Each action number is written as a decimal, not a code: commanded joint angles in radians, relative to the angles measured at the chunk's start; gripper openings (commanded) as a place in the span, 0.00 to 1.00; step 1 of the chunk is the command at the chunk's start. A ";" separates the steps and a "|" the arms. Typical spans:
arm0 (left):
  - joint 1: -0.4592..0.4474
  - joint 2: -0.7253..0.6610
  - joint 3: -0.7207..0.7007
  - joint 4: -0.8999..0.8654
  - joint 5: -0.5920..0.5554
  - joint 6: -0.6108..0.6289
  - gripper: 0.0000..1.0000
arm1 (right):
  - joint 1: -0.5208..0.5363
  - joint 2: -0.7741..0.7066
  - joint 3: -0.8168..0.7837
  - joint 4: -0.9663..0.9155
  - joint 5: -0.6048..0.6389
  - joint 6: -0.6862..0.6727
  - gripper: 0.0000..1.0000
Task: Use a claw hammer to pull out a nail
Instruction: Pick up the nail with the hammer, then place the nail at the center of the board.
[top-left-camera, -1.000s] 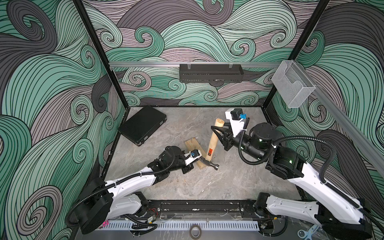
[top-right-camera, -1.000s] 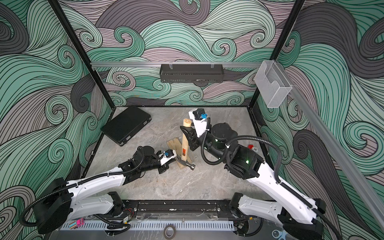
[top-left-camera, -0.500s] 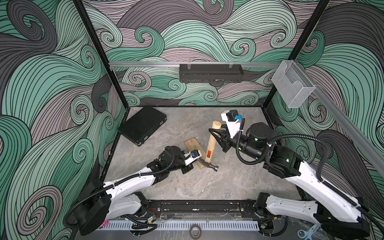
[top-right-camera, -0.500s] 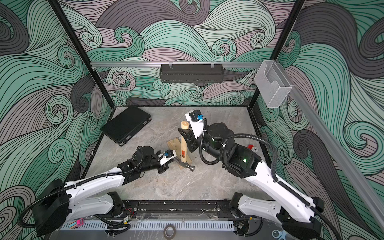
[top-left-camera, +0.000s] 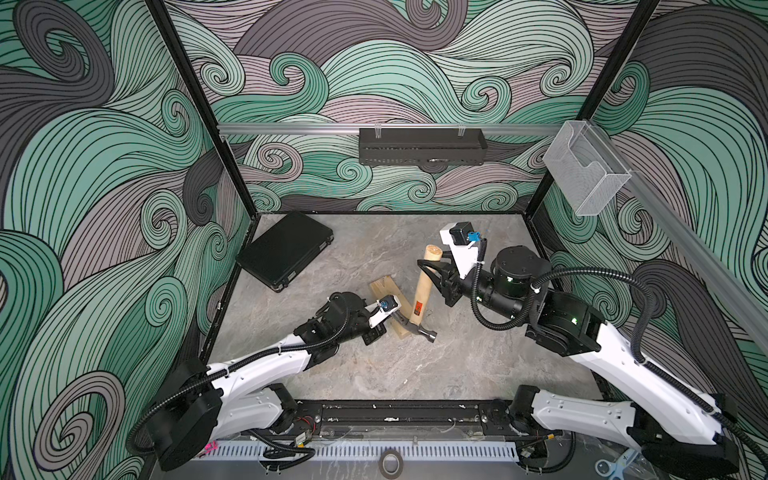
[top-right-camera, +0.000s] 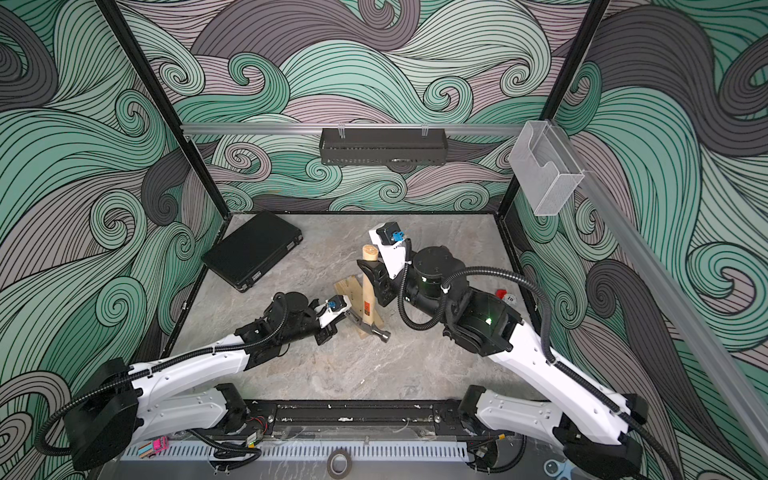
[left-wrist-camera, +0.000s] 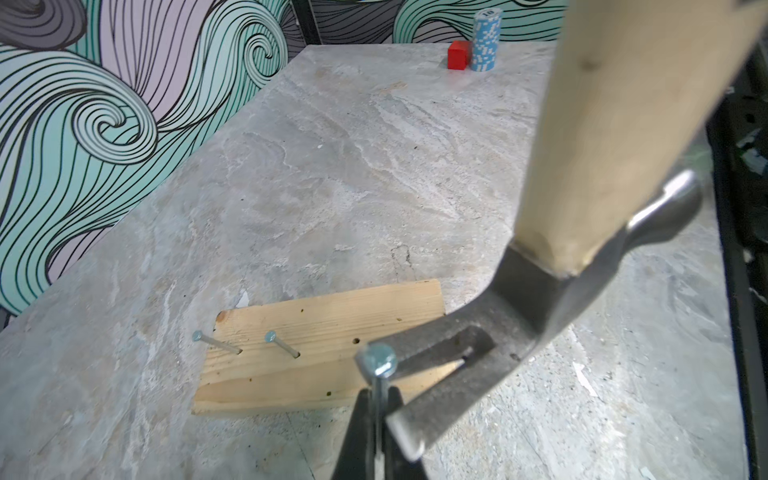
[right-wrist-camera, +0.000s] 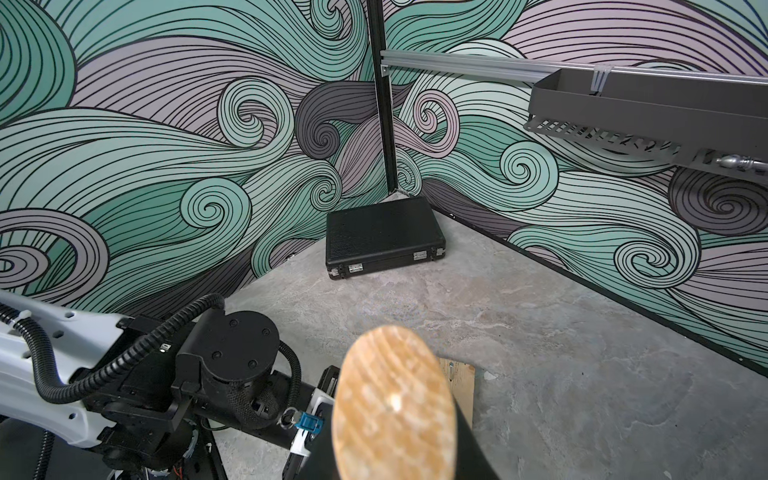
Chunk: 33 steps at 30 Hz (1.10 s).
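Both grippers loaded – right on the hammer, left on a nail.

Right gripper (top-left-camera: 430, 272) is clamped across the pale handle of the claw hammer (top-left-camera: 423, 291) close to its butt end; the handle leans up and away from the head, which sits low at the near end of the wooden board (left-wrist-camera: 316, 332) in the middle of the table (left-wrist-camera: 332, 166). Left gripper (left-wrist-camera: 376, 399) is pinched tight on the shank of a nail (left-wrist-camera: 376, 359), whose head sits right at the claw tips – can't tell if it's seated in the slot. Two other nails (left-wrist-camera: 216, 343) stand tilted in the board's far end, empty holes beside them. Black case (top-left-camera: 286, 249) lies in the back-left corner, well apart. A red block (left-wrist-camera: 458, 54) and a blue chip stack (left-wrist-camera: 484, 39) sit side by side at the table's far edge in the left wrist view.
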 joint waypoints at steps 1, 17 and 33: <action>0.034 0.012 0.061 0.019 -0.073 -0.092 0.00 | 0.005 -0.035 0.015 0.091 -0.011 0.035 0.00; 0.280 0.143 0.201 -0.330 -0.177 -0.493 0.00 | 0.005 -0.021 -0.004 0.053 0.011 0.029 0.00; 0.384 0.331 0.287 -0.494 -0.130 -0.661 0.00 | 0.004 -0.002 -0.004 0.039 0.020 0.024 0.00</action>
